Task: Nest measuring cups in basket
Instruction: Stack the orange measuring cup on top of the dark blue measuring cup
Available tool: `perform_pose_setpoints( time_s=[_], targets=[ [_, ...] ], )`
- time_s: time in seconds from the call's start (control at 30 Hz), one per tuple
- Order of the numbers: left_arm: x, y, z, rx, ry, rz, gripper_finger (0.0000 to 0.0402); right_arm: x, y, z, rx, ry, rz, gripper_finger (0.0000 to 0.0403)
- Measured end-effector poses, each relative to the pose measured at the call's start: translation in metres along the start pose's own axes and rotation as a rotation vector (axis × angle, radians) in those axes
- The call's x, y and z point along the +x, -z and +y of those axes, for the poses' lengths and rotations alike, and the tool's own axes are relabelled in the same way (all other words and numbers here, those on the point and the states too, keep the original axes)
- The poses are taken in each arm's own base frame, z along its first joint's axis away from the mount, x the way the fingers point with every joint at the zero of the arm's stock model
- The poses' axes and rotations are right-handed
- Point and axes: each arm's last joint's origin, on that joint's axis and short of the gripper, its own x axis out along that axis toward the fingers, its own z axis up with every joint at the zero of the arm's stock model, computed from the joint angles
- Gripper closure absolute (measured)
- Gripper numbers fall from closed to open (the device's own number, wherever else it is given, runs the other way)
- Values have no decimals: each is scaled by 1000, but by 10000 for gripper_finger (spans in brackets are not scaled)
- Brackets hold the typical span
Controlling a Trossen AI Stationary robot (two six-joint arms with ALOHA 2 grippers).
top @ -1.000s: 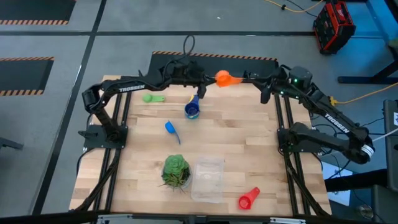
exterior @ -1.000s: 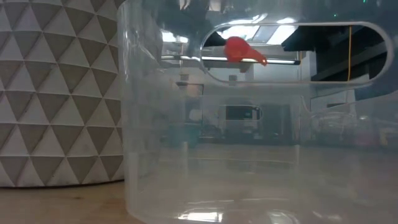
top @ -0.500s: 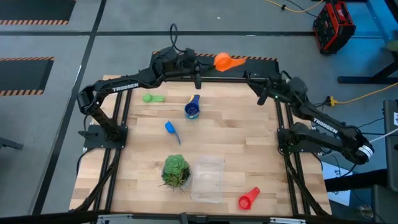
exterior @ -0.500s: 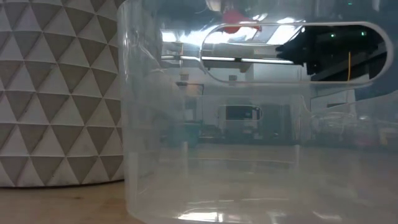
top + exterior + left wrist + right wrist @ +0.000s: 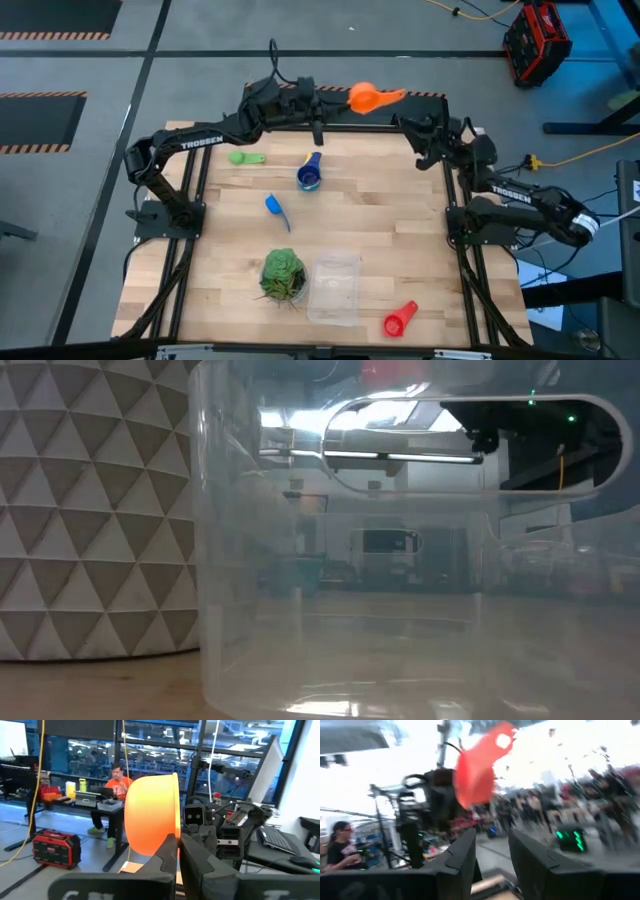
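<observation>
My left gripper (image 5: 330, 100) is clamped on the orange measuring cup (image 5: 362, 97), raised over the table's far edge. My right gripper (image 5: 425, 140) is narrow, empty. The cup looks light, rigid and slick; pinch the handle.

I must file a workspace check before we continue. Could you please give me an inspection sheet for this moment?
Surface: wooden table, no spills seen.
Job's things: orange cup held high at far edge; green cup, dark blue cup, blue cup, red cup on table; basket empty.
Clutter: leafy ball beside basket.
Grippers: left gripper shut on orange cup; right gripper open, empty.
Cables: yellow cable on floor.
Surroundings: seated person, red case.
</observation>
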Motion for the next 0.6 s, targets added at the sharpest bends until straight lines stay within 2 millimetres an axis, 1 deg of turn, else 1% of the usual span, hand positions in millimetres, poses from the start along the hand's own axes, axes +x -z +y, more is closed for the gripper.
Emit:
perform_pose_setpoints(
  time_s=[0.1,0.33,0.47,0.6],
  targets=[
    [1,1,-4,22,10,1,402,7,1,5,-40,-56,-40,281],
    [3,-1,-12,29,54,-23,402,25,8,1,-48,-52,-39,281],
    [4,0,-16,26,67,-20,401,37,3,4,-97,-149,-66,281],
    [5,1,-19,24,76,-17,402,45,-4,4,-109,-179,-77,281]
  ],
)
